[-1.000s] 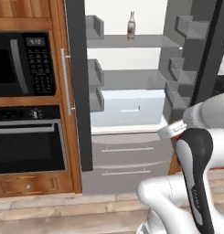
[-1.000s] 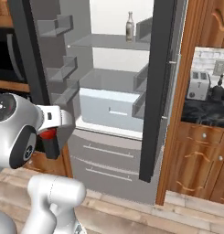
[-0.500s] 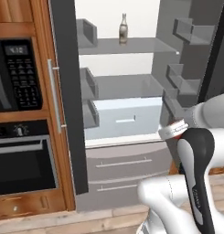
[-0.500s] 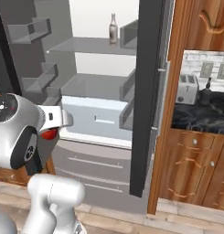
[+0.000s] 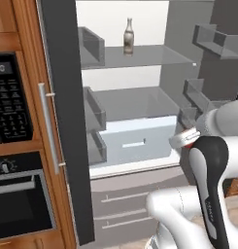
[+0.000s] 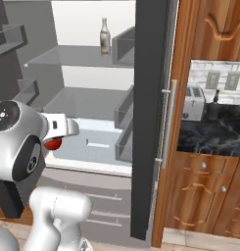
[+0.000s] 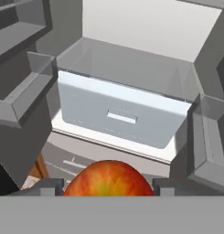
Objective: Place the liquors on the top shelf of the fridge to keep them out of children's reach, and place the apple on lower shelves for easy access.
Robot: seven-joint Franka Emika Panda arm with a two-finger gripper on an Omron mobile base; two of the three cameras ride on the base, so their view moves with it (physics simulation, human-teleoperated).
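Clamped between the claw (image 7: 109, 189) fingers, the apple (image 7: 109, 179) is held before the fridge (image 5: 67, 121); the protruding door bins could be struck.

The fridge (image 5: 67, 121) has a dark grey matt outer skin and a smooth brushed-metal bar handle (image 5: 48, 127) at 9 o'clock of the left base view. Its top shelf (image 5: 140, 57) is see-through smoky grey, the door bins (image 7: 22, 98) look like smooth grey plastic, and the drawer (image 7: 118, 116) is pale and satin. The pale bottle (image 5: 128, 35) looks glassy. The apple (image 7: 109, 179) shines waxy. The cabinets (image 6: 209, 196) are glossy grained wood, the counter (image 6: 214, 135) polished dark stone.
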